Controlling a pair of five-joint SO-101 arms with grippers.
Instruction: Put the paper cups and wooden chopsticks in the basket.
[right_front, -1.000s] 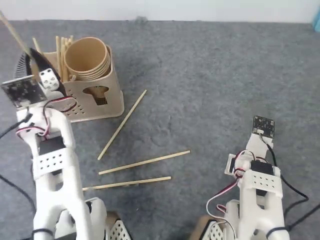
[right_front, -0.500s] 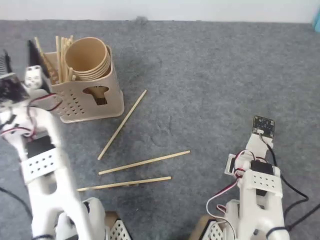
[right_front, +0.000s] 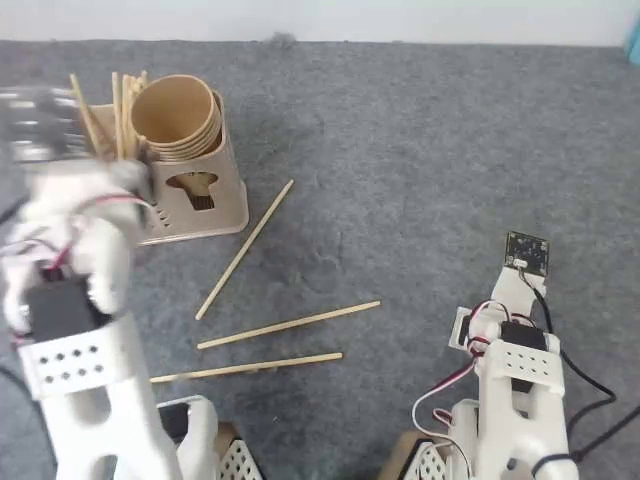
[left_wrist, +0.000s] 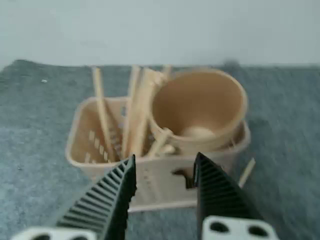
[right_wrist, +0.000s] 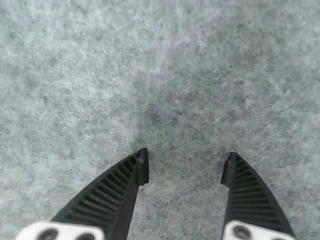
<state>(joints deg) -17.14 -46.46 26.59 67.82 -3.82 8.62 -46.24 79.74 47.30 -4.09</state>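
High view: basket (right_front: 225, 205) holds stacked paper cups (right_front: 172, 110) and upright chopsticks (right_front: 118, 105); 3 loose chopsticks (right_front: 288, 325) lie on grey counter (right_front: 450, 150) beside it. Left wrist view: left pincer (left_wrist: 165, 159) parted, empty, facing basket. Right wrist view: right pincer (right_wrist: 187, 153) wide, empty, above counter.

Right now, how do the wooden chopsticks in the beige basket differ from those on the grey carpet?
In the beige basket, the standing chopsticks are nearly upright, bunched beside the stacked paper cups; the three loose chopsticks lie flat on the grey carpet, spread apart. The standing chopsticks are stowed; the loose chopsticks are not. Both are thin pale wooden sticks.
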